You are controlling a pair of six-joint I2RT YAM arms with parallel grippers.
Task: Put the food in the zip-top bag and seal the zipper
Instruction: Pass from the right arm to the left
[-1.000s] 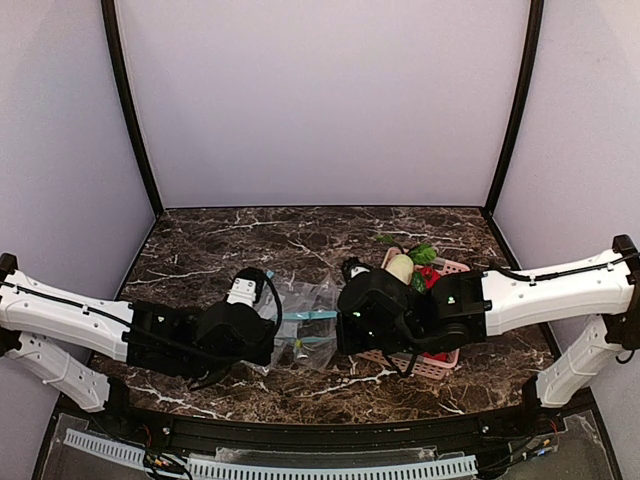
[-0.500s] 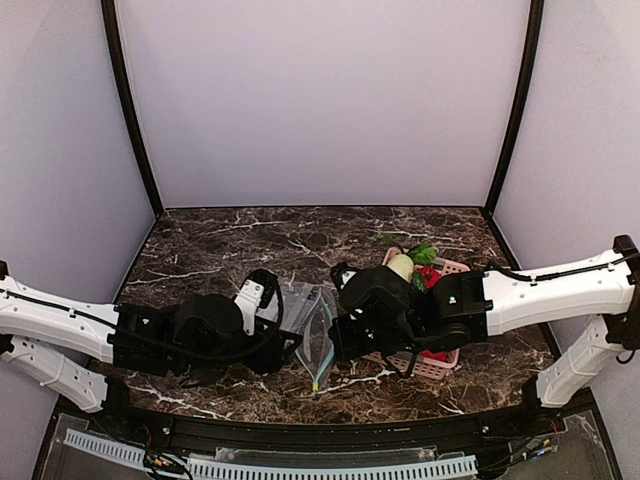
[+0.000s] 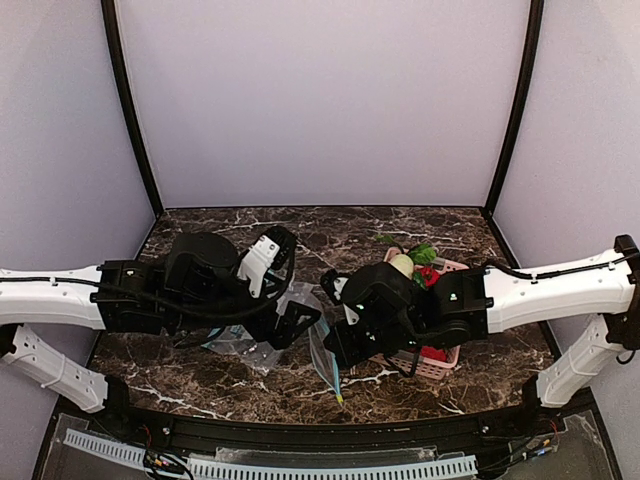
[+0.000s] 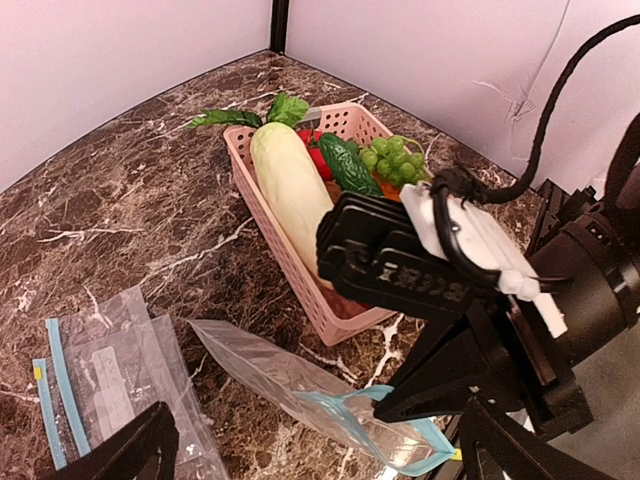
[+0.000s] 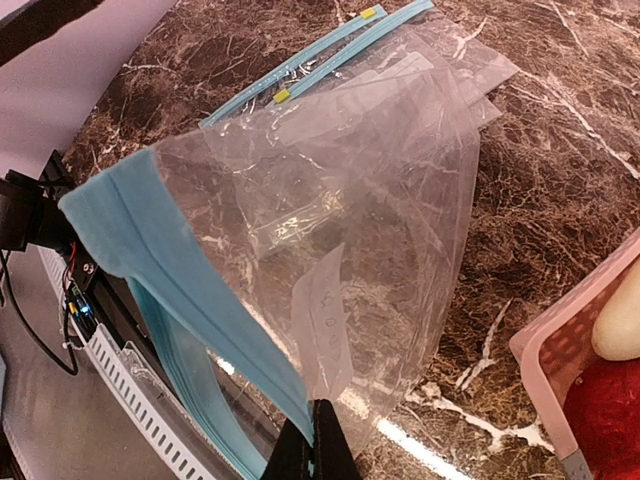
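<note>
Pinching the bag (image 5: 330,230) near one end of its zipper (image 5: 150,225), the right gripper (image 5: 312,445) has its fingers pressed together on the plastic and holds it up just beside the basket (image 4: 350,118). This looks meant to let the film hang free and bring the mouth round where the other arm can reach it. The left gripper (image 4: 325,440) hovers on the far side of the bag from the basket, with its fingers spread wide and nothing between them, probably ready to take the opposite lip so the mouth can be pulled open. No food is in the bag yet. The cucumber (image 4: 348,165) lies in the basket, slim, dark green and bumpy, and some red fruit (image 5: 600,425) sits low beside it. They are packed in with a long smooth white radish (image 4: 290,195) and a cluster of green grapes (image 4: 392,158). The bag is thin, clear and limp, creasing and catching the light, so it will probably sag and fold instead of holding a shape. The zipper is a stiffer matte teal band that curls over at the top, and I cannot tell whether its two tracks are parted or pressed shut. The basket is pink plastic with a perforated lattice wall. Spare bags (image 4: 110,370) lie flat on the glossy, dark, veined table (image 4: 130,220) — well apart from the basket, beyond the held bag.
</note>
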